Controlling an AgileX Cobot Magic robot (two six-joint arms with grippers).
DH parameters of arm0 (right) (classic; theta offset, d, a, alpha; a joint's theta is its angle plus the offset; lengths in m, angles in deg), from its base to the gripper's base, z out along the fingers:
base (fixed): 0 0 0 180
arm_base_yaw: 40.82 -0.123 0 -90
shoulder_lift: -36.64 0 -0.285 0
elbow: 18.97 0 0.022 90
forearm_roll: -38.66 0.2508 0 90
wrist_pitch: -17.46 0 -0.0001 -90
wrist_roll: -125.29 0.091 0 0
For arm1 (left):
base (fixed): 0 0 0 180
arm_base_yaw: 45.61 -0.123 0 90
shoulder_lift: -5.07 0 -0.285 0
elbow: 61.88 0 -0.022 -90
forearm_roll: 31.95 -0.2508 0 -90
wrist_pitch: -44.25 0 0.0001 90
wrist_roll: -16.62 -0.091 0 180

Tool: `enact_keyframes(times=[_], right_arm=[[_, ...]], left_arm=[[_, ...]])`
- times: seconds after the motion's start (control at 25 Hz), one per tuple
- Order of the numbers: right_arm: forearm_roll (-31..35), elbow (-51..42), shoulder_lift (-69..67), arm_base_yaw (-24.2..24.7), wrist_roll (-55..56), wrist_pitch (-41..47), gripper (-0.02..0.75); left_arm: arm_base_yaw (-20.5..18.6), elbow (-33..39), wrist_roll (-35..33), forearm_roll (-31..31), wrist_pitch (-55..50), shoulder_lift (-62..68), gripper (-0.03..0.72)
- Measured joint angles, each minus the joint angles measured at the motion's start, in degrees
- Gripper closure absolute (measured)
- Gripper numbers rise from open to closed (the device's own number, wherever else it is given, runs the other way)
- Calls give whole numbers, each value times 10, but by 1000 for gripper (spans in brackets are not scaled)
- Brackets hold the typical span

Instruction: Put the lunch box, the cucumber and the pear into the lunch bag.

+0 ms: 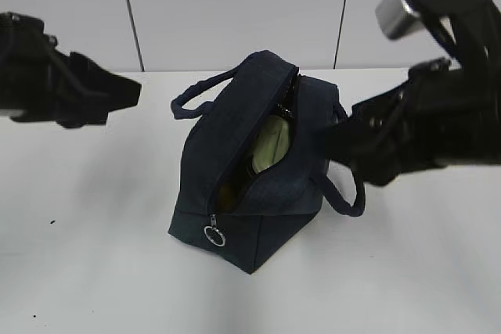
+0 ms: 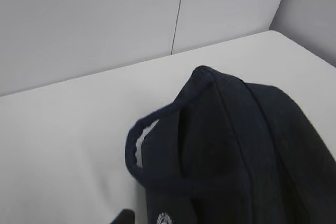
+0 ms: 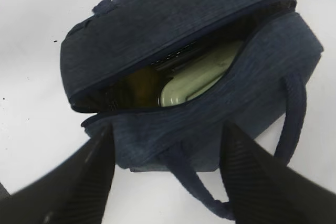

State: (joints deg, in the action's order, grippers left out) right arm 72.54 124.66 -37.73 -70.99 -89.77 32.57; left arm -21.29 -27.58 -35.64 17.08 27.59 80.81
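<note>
Sitting on the white table [image 1: 94,271], the dark blue lunch bag [image 1: 258,193] is the biggest thing here, and it stands about in the middle. Its top zipper is open, so there is a long gap along the top. Two black robot arms come next. The right arm [image 1: 423,123] reaches in from the right side, and its tip is close to the bag's right side, next to the right handle [image 1: 348,197]. The right gripper [image 3: 165,169] has its two fingers spread wide apart, and they hold nothing; the bag shows between them. The left arm [image 1: 63,91] stays away on the left, apart from the bag. The left gripper is hard to see, only a tiny dark bit at the bottom of the left wrist view, but it is partly open. Inside the bag lies the lunch box [image 3: 202,77] with its pale green lid showing through the gap. Beside it, deeper in the dark, is a yellow-brown lump [image 3: 142,85] that may be the pear. The cucumber is hidden. A small metal ring [image 1: 214,235] hangs at the front end of the zipper.
</note>
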Motion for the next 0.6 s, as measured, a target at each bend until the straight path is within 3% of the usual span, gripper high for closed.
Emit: enact_keyframes(times=[0.32, 0.6], right_arm=[[41, -152, 19, -130, -3, -186, 248], [40, -177, -36, -210, 24, -284, 248]], left_arm=[[87, 112, -25, 19, 135, -30, 411], [96, 128, -25, 22, 160, -30, 412]])
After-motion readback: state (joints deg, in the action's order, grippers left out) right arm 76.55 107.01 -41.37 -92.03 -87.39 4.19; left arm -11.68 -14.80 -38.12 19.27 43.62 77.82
